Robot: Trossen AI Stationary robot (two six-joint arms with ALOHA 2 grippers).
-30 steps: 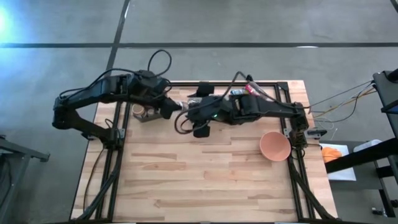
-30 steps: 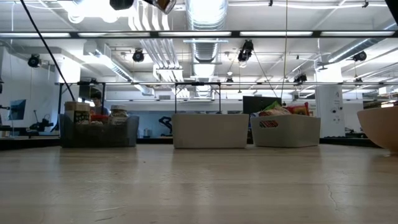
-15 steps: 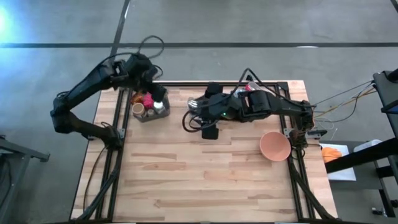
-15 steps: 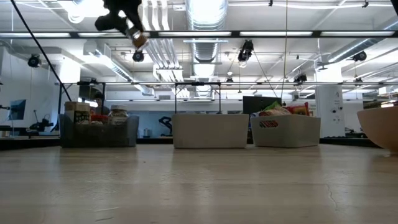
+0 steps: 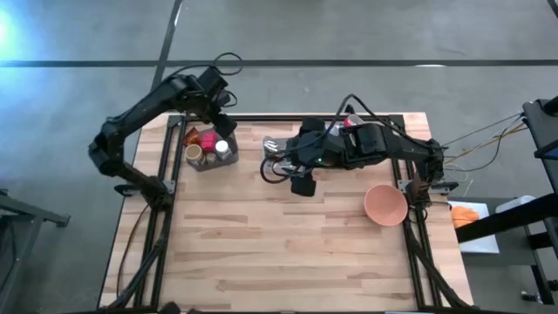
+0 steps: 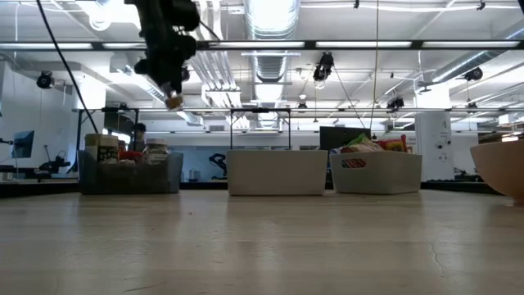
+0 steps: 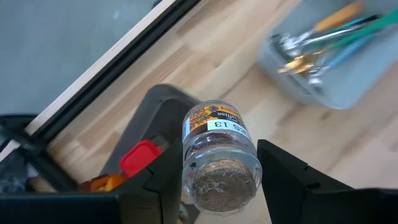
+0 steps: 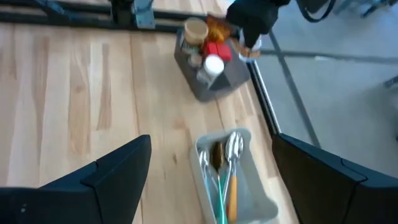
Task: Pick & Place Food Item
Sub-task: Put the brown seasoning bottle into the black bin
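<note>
A small clear glass jar (image 7: pixel 219 155) with a yellow-and-white label sits between the fingers of my left gripper (image 7: pixel 217 152), which is shut on it. In the high view this gripper (image 5: pixel 218 122) hovers over the far edge of a dark bin (image 5: pixel 207 150) of jars at the table's far left. In the low view the jar (image 6: pixel 173 101) hangs well above that bin (image 6: pixel 131 170). My right gripper (image 5: pixel 299 179) is open and holds nothing. It hangs above the table's far middle, beside a grey cutlery bin (image 5: pixel 275 146). My left gripper pinches the jar's round glass side (image 7: pixel 188 168) between its two fingers (image 7: pixel 158 180), coming from above and pointing steeply down. The jar lies along the fingers, its labelled end (image 7: pixel 214 123) away from the wrist. It is lifted clear, above the dark bin.
The dark bin holds a red-lidded jar (image 7: pixel 140 155) and other jars. A tan bowl (image 5: pixel 385 205) stands at the table's right edge. A third bin (image 6: pixel 377 168) at the far right holds packets. The near half of the wooden table (image 5: pixel 288 253) is bare.
My left gripper has swung with the jar from beside the right gripper, at the far middle, toward the table's far left corner. It has sunk and turned, and now hangs over the dark bin. My right gripper has drawn back a little toward the right, still open.
</note>
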